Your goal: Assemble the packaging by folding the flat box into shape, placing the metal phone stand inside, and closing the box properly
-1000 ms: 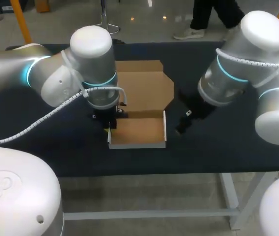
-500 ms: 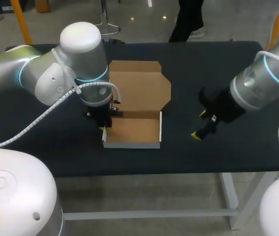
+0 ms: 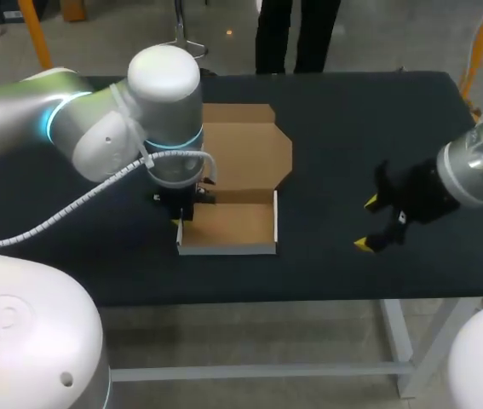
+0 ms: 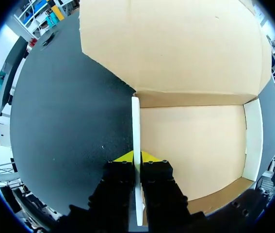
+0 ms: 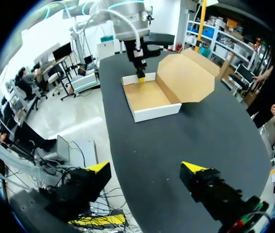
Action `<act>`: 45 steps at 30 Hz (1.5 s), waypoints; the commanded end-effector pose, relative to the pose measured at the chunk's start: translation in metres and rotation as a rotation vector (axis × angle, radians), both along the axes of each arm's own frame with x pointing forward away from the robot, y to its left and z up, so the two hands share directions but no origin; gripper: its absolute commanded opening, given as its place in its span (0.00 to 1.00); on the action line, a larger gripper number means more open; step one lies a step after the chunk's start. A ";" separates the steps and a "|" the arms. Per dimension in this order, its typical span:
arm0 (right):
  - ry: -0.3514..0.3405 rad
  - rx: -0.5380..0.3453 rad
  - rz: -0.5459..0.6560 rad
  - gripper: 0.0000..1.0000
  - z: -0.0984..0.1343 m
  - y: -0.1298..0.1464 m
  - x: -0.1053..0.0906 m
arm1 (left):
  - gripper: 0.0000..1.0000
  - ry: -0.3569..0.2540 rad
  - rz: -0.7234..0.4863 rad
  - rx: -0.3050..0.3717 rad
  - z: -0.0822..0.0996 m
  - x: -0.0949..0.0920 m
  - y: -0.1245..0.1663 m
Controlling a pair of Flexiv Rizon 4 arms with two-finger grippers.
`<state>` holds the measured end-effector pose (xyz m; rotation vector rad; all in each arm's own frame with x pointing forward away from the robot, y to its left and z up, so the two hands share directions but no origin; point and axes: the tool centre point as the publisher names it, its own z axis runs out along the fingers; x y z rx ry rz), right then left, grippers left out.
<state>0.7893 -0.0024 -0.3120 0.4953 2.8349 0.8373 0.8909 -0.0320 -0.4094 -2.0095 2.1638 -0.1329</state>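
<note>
Dark tabletop (image 3: 352, 128), seen from above and behind. Left of centre, a half-formed cardboard box (image 3: 232, 226): shallow tray on the near side with left, right and near walls standing, lid flap (image 3: 245, 153) open and tilted up at the far edge.

Left gripper (image 3: 181, 220) at the tray's left wall (image 4: 136, 126), pinching it, one yellow-tipped finger inside the tray and one outside. Right gripper (image 3: 369, 223) well apart to the right, hovering over bare table, fingers spread wide, gripping nothing.

Step in hand, as a judgement: shaping the box, tray nearly formed, lid not yet closed, tray interior bare. Next move likely: letting go of the left wall without pulling it flat, then fetching the metal phone stand.

Metal phone stand possibly the small dark object at the table's far left, so confirming it comes first. No obstacle on the table between right gripper and box. Risk: tray walls springing back once unclamped.
</note>
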 end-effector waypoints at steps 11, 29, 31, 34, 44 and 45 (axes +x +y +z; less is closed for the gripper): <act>-0.048 0.023 0.033 1.00 0.006 -0.005 -0.020 | 0.00 0.002 0.001 0.228 -0.010 0.007 -0.004; -0.061 0.050 0.051 1.00 0.007 -0.005 -0.024 | 0.00 0.023 -0.014 0.340 -0.012 0.010 0.000; -0.060 0.051 0.052 1.00 0.007 -0.004 -0.024 | 0.00 0.038 -0.012 0.300 -0.011 0.009 0.001; -0.057 0.052 0.051 1.00 0.007 -0.004 -0.024 | 0.00 0.047 -0.008 0.244 -0.011 0.008 0.002; -0.050 0.051 0.049 1.00 0.006 -0.003 -0.023 | 0.34 0.075 -0.004 0.050 0.000 0.001 0.001; -0.050 0.050 0.050 1.00 0.006 -0.002 -0.023 | 0.40 0.072 -0.003 0.037 0.002 0.000 0.001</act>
